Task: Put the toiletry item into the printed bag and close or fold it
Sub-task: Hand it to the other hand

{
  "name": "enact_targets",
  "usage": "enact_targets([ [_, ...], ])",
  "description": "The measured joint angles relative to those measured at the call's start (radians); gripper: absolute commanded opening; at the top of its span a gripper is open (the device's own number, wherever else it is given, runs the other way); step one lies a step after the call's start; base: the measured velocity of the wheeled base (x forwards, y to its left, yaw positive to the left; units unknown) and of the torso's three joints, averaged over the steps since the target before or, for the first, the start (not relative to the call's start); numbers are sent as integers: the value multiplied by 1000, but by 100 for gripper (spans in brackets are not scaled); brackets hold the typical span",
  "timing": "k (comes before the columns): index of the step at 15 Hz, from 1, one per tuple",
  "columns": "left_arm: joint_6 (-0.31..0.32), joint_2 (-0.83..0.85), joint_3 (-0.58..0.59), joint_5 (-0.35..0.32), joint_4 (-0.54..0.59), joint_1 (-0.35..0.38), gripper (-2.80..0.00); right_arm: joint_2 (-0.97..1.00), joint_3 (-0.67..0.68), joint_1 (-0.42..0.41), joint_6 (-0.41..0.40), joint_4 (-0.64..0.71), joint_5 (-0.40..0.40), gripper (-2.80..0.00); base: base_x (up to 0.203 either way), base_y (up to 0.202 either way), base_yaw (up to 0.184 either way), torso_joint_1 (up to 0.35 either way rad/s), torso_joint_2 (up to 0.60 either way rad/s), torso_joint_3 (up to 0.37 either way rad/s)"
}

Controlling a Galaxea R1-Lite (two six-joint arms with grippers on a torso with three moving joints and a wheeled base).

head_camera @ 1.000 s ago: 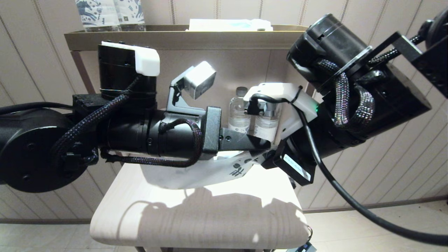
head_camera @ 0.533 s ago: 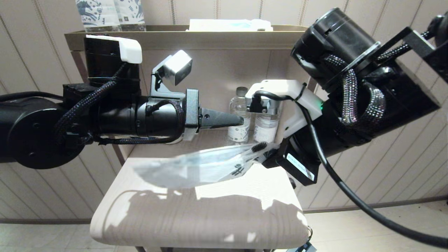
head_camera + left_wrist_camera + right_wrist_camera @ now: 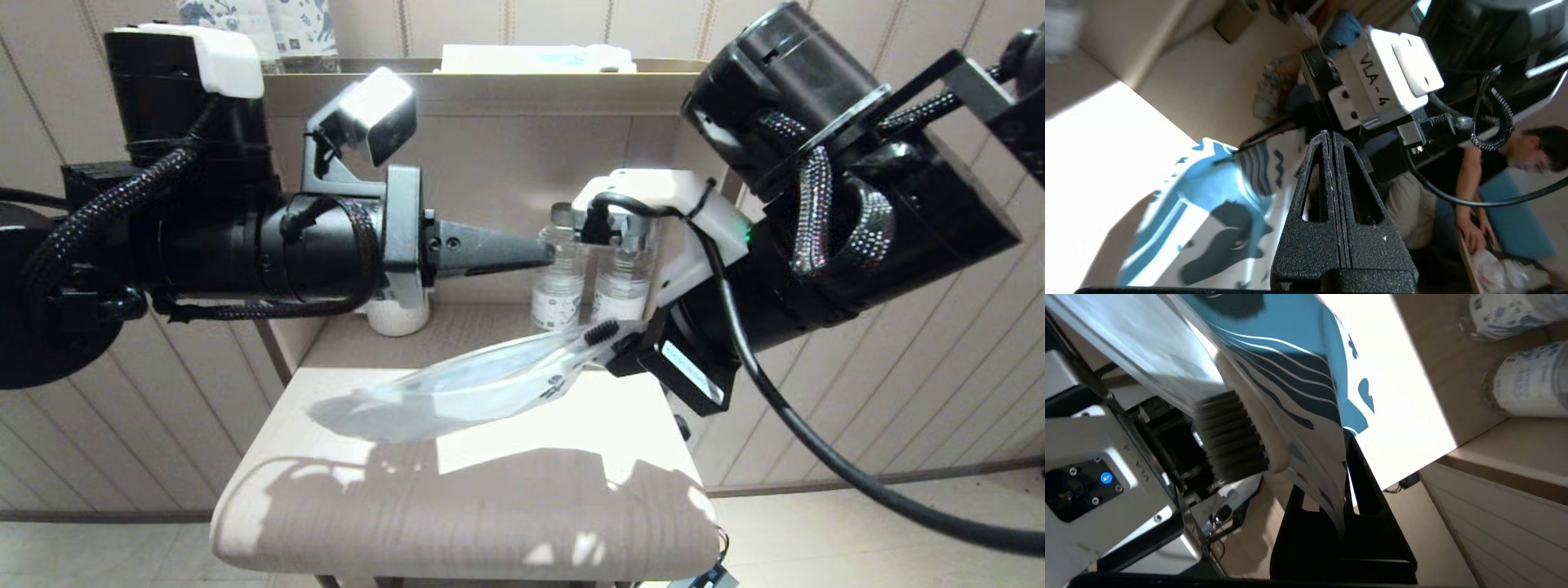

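The printed bag hangs slanted over the pale table, with its free end low to the left. My right gripper is shut on the bag's printed end. The toothbrush is mostly inside. Its cream head and dark bristles poke out of the bag mouth beside the right gripper. My left gripper hovers above the bag, pointing at the right wrist. It is shut with nothing held, and the bag lies below it.
Two small water bottles stand at the back of the alcove behind the grippers. A white cup sits under my left wrist. A shelf ledge runs above, carrying a flat white pack.
My left gripper has risen and drawn back to the left. The bag now hangs more slanted. My right gripper keeps its hold.
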Motion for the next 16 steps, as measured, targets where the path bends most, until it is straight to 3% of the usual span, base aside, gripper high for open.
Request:
enact_targets([
  [3,3,-8,-55,-3,28,115,-280,0,21,-2,-5,-15,-5,-280,0,0,0,0,0,0],
  [5,5,-8,-85,-5,54,154,-280,5,-24,-3,-12,41,-10,-280,0,0,0,0,0,0],
  [8,9,-1,-102,-11,77,170,-280,27,-47,-18,9,128,-10,-280,0,0,0,0,0,0],
  [14,17,17,-108,-14,84,172,-280,168,-48,-68,158,223,1,-280,0,0,0,0,0,0],
  [16,17,21,-107,-17,84,172,-280,218,-31,-90,175,236,25,-280,0,0,0,0,0,0],
])
